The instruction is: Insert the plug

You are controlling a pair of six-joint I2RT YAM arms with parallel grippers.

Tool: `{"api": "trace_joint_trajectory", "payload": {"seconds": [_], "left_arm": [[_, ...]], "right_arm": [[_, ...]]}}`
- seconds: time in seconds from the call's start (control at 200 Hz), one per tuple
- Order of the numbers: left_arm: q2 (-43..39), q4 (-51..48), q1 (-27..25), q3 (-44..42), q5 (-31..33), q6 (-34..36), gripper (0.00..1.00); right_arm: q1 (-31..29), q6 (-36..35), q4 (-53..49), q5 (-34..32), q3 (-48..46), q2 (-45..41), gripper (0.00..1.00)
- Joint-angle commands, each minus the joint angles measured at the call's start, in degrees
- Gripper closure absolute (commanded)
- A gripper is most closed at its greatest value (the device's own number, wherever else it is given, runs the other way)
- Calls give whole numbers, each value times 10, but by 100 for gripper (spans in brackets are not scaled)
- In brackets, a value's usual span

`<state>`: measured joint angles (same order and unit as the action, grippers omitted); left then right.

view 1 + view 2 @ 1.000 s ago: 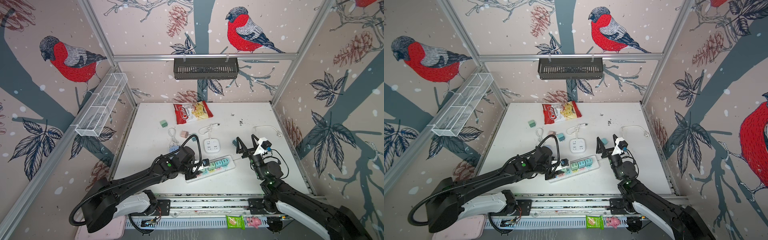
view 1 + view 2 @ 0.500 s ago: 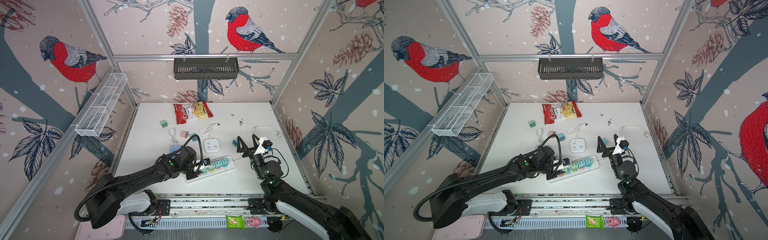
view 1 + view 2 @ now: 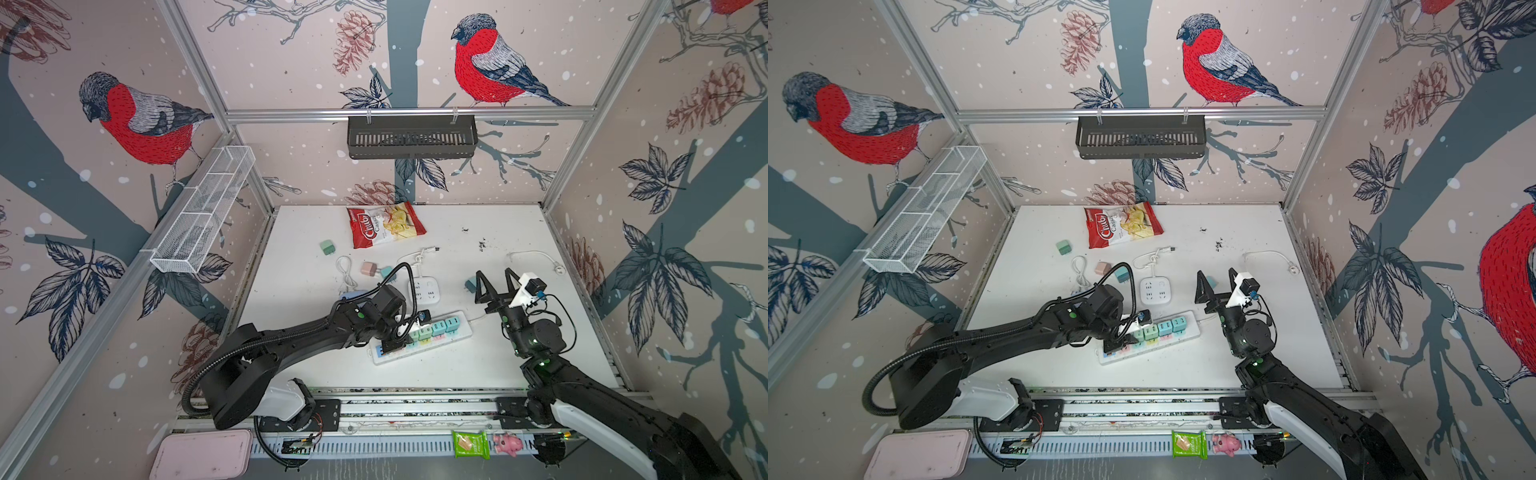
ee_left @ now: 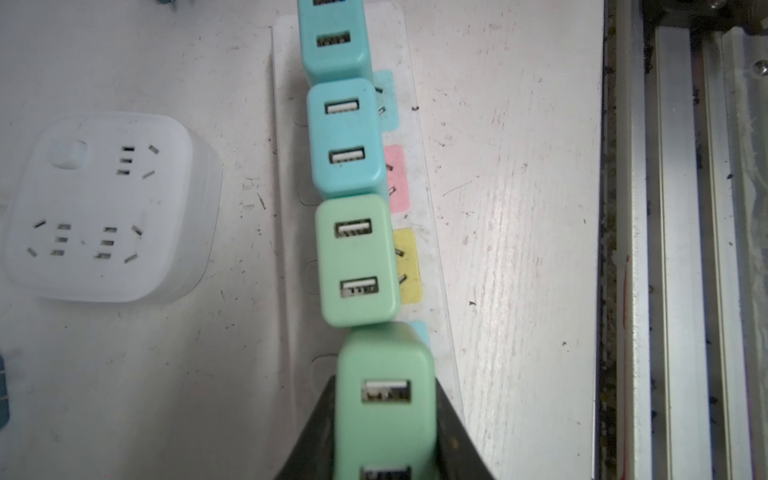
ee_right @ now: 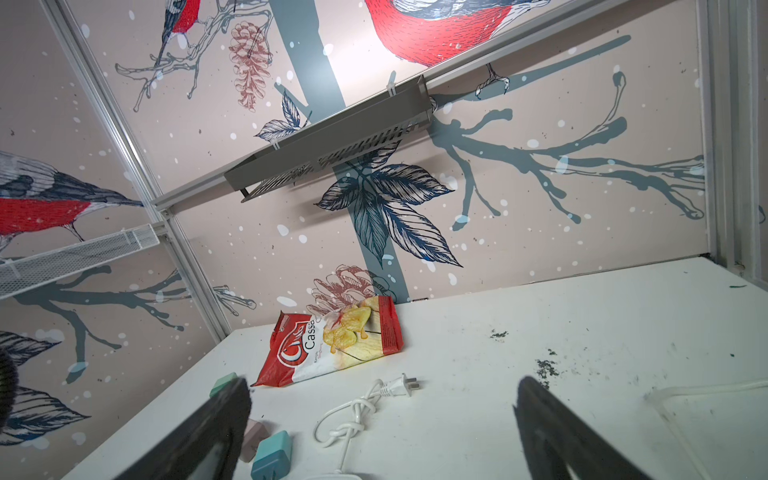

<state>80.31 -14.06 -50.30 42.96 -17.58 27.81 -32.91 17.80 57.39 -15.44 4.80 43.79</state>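
Slightly toward the long white power strip [image 3: 464, 331] the left arm [image 3: 299, 332] had been shifted since 1 s ago; right arm [image 3: 536, 334] unchanged. Left gripper [image 4: 384, 419] was clamped on the mint-green two-port USB plug [image 4: 384, 361], held at the row's end on the strip, just beside the next green adapter [image 4: 357, 257]; seating couldn't be told. Right gripper [image 3: 493, 275] was held w/ jaws wide apart above the white tabletop [image 3: 498, 365].

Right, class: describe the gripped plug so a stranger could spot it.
On the white tabletop, find the long white power strip with a row of four cube-shaped USB chargers. It's the mint-green charger at the row's end, the only one gripped between black jaws.
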Motion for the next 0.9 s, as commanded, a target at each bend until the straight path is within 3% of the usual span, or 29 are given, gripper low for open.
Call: {"api": "trace_joint_trajectory", "payload": {"seconds": [0.0,0.375,0.701,0.896], "left_arm": [[11,-23,-1,6,-5,4,100],[0,-32,0,-2,17,-3,100],[13,-44,-1,-3,11,-8,100],[26,-55,-1,1,17,-7,100]], "right_arm": [[3,7,6,-4,-1,-4,0],[8,12,-6,-27,2,4,0],[19,58,-94,-67,59,53,0],[29,78,-126,-39,80,71,0]]}}
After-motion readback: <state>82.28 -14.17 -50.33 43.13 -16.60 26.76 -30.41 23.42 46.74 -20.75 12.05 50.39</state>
